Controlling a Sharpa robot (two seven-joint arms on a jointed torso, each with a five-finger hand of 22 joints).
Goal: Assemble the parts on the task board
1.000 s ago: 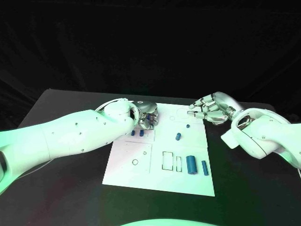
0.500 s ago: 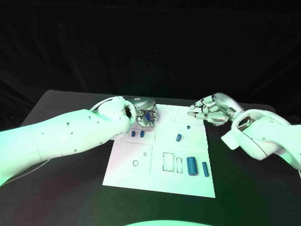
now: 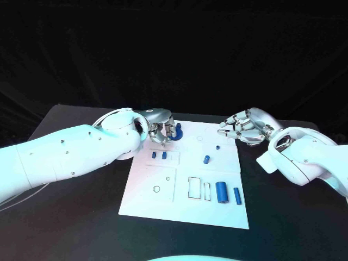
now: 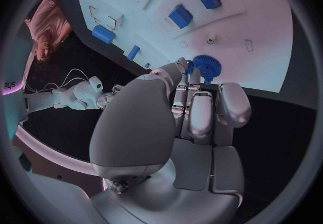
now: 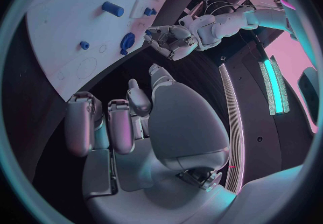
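The white task board [image 3: 162, 193] lies in the middle of the black table. My left hand [image 3: 160, 129] is over its far left corner and beside a blue gear [image 3: 177, 130] that lies on the board. In the left wrist view the gear [image 4: 204, 68] lies on the board, just beyond the fingertips [image 4: 190, 79]. My right hand [image 3: 244, 126] hovers at the far right corner, fingers curled in with nothing in them. The right wrist view shows that hand [image 5: 128, 127], and beyond it the left hand [image 5: 171, 40] beside the gear [image 5: 126, 41].
On the board lie two small blue blocks [image 3: 158, 155], a short blue cylinder [image 3: 206, 159] and a small peg [image 3: 218, 147]. Two larger blue cylinders [image 3: 221, 192] lie near the front right, beside rectangular outlines [image 3: 194, 186]. Black table surrounds the board.
My left hand has moved to the left, away from the gear, and the blue gear now shows beside its fingertips. The right hand has hardly moved.
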